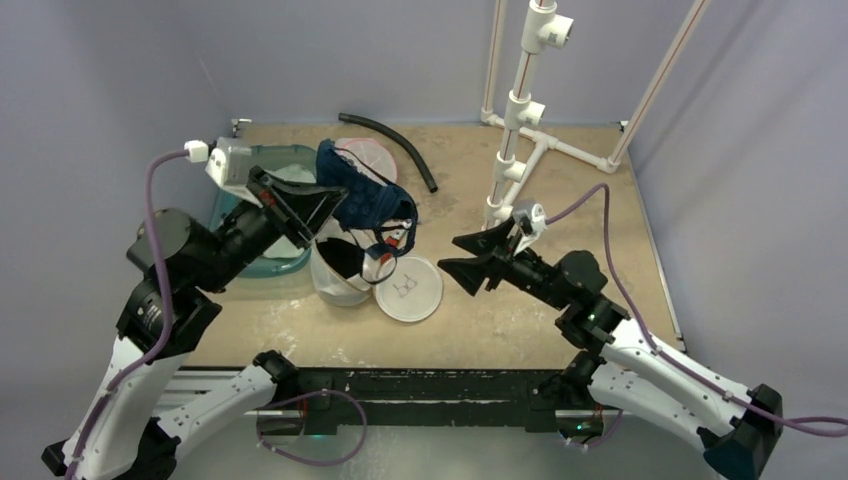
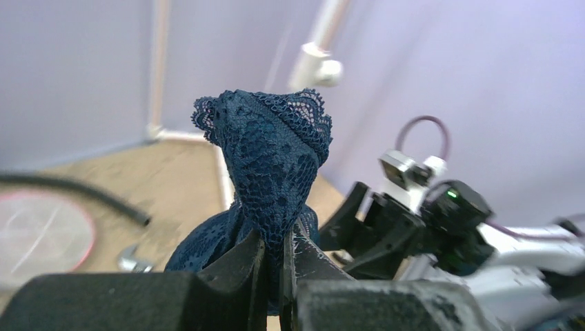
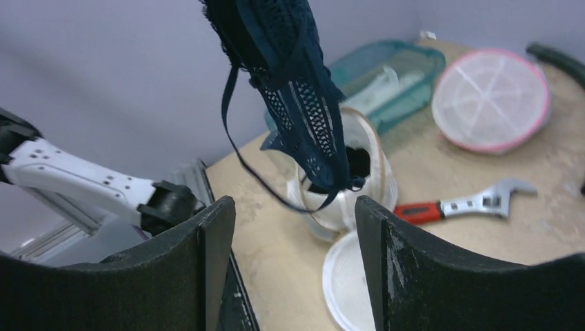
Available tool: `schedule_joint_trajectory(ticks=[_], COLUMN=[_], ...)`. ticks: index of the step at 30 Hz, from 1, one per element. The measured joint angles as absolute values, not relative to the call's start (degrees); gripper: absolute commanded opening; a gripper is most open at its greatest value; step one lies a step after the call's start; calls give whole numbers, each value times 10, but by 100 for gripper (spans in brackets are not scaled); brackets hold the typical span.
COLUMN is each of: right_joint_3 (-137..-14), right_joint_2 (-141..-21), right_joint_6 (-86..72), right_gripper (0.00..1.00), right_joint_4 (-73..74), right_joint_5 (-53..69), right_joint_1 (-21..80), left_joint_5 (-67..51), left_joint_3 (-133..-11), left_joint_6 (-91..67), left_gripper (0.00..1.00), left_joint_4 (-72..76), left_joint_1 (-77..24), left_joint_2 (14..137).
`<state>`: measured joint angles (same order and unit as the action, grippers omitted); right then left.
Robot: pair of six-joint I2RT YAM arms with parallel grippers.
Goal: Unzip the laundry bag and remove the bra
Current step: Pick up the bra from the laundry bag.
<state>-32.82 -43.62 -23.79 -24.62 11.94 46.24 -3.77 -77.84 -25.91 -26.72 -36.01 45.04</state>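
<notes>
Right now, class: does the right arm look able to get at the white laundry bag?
Probably yes. The right gripper is open and faces the laundry bag, with only a flat white disc lying between them. The bra hangs above it from the shut left gripper; its strap might interfere.
</notes>
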Motion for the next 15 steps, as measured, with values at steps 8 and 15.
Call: schedule_joint_trajectory(ticks=[8,15], right_joint_3=[-331,-373], right_joint_2=[-356,-307], right_joint_6=[-218,-189], right_gripper=[67,67], right_joint_4=[-315,-325], right_joint_5=[177,190], right_joint_1=[462,462], left_joint_5=[-298,-430], left_joint_3=[-760,-741], left_joint_6=[-242,-233], left_gripper=[0,0], left_joint_4=[-119,-66], left_joint_1=[-360,-360], left_joint_2=[431,463])
